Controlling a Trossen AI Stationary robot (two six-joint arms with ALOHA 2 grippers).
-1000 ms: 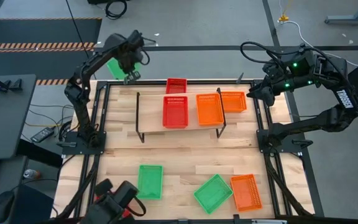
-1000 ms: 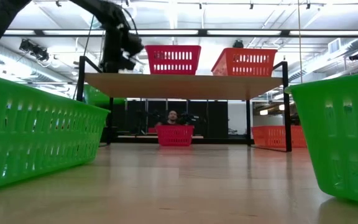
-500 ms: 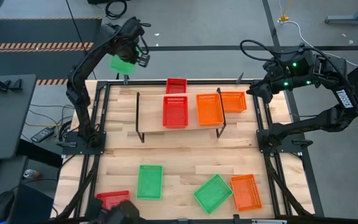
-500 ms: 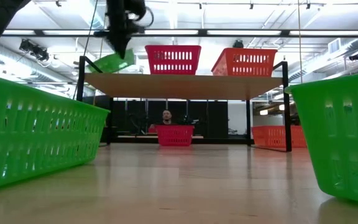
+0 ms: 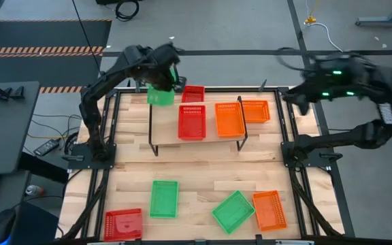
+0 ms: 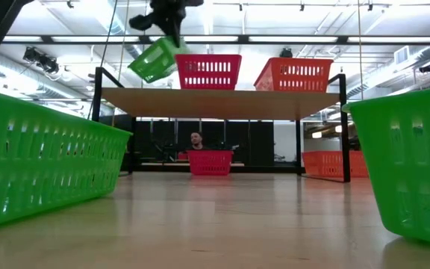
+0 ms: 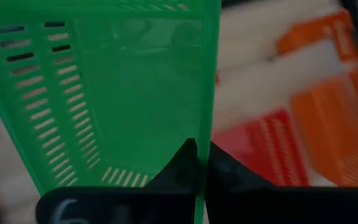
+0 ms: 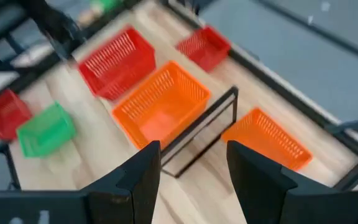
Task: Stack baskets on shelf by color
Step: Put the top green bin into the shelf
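The large slatted wooden tabletop [image 5: 196, 180] carried the low light-wood shelf on thin black legs [image 5: 165, 126], and its left third was bare. On the plank sat 1 red mesh-walled plastic basket [image 5: 191, 122] in the middle and 1 orange mesh-walled plastic basket [image 5: 229, 118] to its right. Behind the shelf, on the tabletop, lay a second red basket [image 5: 193, 93] and a second orange basket [image 5: 256, 110]. Along the near edge lay 2 green baskets [image 5: 164, 198], a third orange basket [image 5: 269, 209] and a third red basket [image 5: 123, 223].

The left gripper [image 5: 163, 73] hung above the shelf's far-left corner, its jaws clenched on the rim of a green mesh-walled plastic basket [image 5: 160, 95]; the left wrist view showed the thin wall pinched between the 2 dark tips. In the low view the carried basket hung tilted, clear above the plank and just left of the red one. The right gripper [image 8: 188, 165] was moving over the tabletop's far-right corner with its jaws released, holding nothing.

The step in hand looked like setting the first green basket onto the free left end. To do it well, the arm should bring the basket level before lowering it, square its long sides with the red basket beside it, keep it inside the left legs, and let go only once the base rested flat.
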